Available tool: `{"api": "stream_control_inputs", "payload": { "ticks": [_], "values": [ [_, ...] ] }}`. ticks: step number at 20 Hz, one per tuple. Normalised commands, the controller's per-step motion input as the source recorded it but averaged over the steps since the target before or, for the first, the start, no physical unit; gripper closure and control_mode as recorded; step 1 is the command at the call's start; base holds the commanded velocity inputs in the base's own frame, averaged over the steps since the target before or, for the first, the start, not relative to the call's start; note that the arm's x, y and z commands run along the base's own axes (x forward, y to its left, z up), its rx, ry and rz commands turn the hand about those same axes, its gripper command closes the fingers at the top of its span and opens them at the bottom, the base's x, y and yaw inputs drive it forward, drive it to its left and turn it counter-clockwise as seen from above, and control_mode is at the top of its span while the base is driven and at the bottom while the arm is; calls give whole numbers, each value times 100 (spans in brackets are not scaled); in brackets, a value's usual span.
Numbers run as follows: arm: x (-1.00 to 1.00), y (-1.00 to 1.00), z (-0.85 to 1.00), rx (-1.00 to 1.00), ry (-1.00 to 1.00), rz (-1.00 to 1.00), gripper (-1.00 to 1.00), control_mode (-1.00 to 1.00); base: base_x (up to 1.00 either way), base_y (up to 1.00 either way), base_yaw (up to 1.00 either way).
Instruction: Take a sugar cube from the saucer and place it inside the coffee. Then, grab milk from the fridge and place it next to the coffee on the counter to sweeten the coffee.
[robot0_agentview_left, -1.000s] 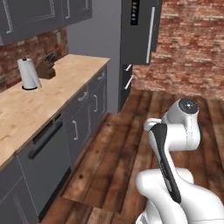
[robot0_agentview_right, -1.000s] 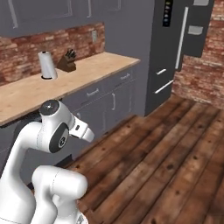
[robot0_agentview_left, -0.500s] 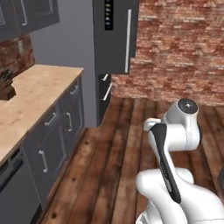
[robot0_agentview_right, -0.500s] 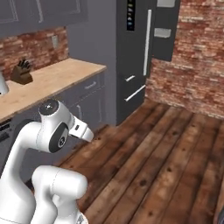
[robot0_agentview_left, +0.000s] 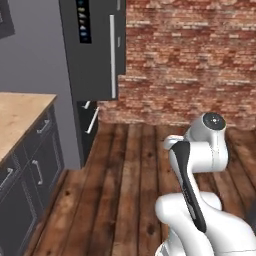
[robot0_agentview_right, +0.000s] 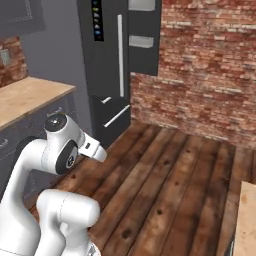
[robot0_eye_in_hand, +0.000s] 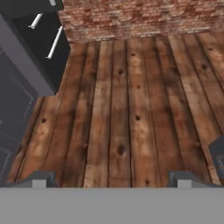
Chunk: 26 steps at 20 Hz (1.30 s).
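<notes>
Judging by the partly open fridge (robot0_agentview_left: 95, 50) ahead, the milk-fetching step is in hand; the released, empty gripper (robot0_eye_in_hand: 111, 177) is needed at its handle (robot0_agentview_left: 112, 56).

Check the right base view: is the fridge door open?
Yes. The fridge stands partly open, its dark door swung out to the right, with the long silver handle upright on the front and pale door bins showing.

Even, flat rendered light — soft blur, faint shadows, no glare.
</notes>
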Motion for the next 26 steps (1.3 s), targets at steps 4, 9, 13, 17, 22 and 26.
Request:
{"api": "stream_control_inputs", "payload": {
  "ticks": [4, 9, 13, 17, 22, 26],
  "values": [
    [0, 0, 0, 0, 0, 0, -100, 100, 100, -77, -23],
    [0, 0, 0, 0, 0, 0, -100, 100, 100, -76, -12],
    [0, 0, 0, 0, 0, 0, -100, 100, 100, -56, 0],
    [0, 0, 0, 0, 0, 0, -100, 100, 100, -54, 0],
    [0, 0, 0, 0, 0, 0, -100, 100, 100, -52, 0],
    [0, 0, 0, 0, 0, 0, -100, 100, 100, -44, 0]
  ]
}}
